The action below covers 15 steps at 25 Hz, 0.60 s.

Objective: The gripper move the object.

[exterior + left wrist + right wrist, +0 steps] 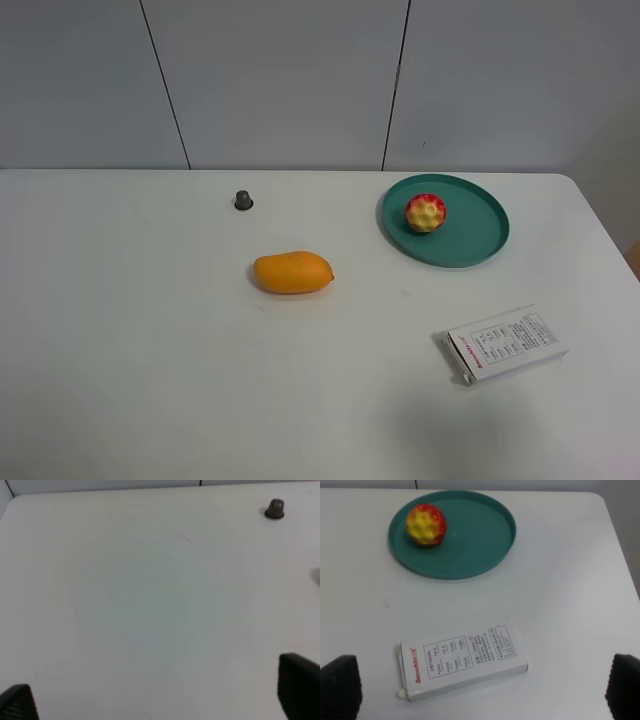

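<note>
- Right gripper (480,692): fingers (339,687) spread wide apart, clamped on nothing, hanging above the white table (570,580).
- Just ahead of those fingers, between them: white carton (462,661) with red lettering, lying flat.
- Farther ahead, well beyond the carton: teal plate (480,535), with the ball (425,525) resting on it toward the plate's side nearer the left arm; red skin, yellow dimpled patches; clear of both grippers.
- Left gripper (160,700): fingertips (300,685) wide apart too, empty, over bare tabletop.
- Well ahead of the left gripper, off toward the right-arm side: small dark grey cap (275,508), upright.
- Orange mango (292,272) on its side near the table's middle, seen only from the high camera, between cap and carton.
</note>
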Each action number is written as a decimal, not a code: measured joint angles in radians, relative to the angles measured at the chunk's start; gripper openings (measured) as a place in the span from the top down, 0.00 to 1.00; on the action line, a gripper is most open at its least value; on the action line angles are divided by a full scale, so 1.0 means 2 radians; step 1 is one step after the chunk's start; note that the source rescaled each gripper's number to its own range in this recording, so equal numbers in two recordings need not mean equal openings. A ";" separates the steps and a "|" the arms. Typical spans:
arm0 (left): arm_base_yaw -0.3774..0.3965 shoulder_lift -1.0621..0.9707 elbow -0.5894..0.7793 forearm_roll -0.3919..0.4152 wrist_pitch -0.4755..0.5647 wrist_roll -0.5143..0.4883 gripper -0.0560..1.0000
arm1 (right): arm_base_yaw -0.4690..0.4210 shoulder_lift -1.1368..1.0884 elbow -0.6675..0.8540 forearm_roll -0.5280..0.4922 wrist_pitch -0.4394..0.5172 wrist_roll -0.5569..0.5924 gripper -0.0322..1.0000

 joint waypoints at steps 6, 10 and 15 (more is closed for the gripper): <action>0.000 0.000 0.000 0.002 0.001 -0.001 0.09 | 0.000 0.000 0.000 0.000 0.000 0.000 0.00; 0.000 0.000 0.000 0.002 0.001 -0.001 0.09 | 0.000 0.000 0.000 0.000 0.000 0.000 0.00; 0.000 0.000 0.000 0.002 0.001 -0.001 0.09 | 0.000 0.000 0.000 0.000 0.000 0.000 0.00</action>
